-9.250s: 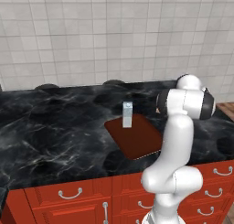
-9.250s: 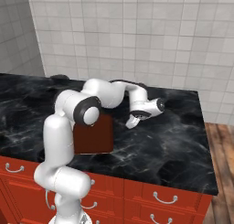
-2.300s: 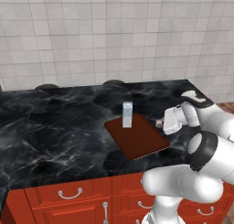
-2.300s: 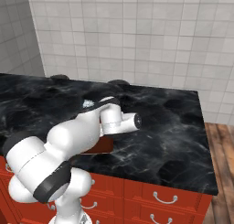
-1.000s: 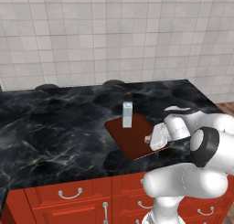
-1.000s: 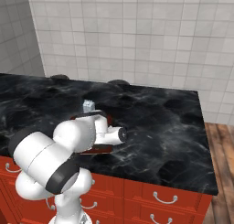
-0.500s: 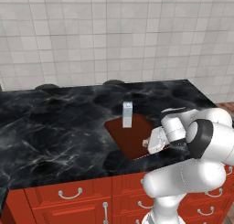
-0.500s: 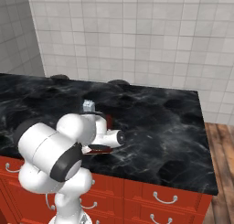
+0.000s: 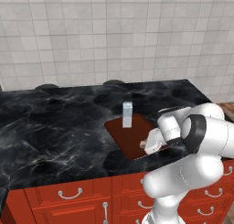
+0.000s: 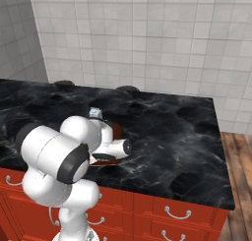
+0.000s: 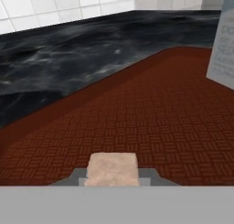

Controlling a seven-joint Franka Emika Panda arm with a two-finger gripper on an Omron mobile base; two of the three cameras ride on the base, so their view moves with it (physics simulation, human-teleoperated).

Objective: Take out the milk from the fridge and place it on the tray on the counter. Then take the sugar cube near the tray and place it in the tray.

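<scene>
Sugar cube [image 11: 113, 168] between tool [image 11: 113, 178] tips

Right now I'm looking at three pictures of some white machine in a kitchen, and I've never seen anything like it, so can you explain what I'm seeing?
The white machine is a robot arm on a base that can drive, in a rendered kitchen. Two pictures come from cameras on the base, behind the arm to its left and right. The third comes from a camera on the hand, looking along its gripper. On the black marble counter lies a reddish-brown tray, and a small milk carton stands upright on it. The gripper is shut on a tiny tan sugar cube and holds it low over the tray.
</scene>
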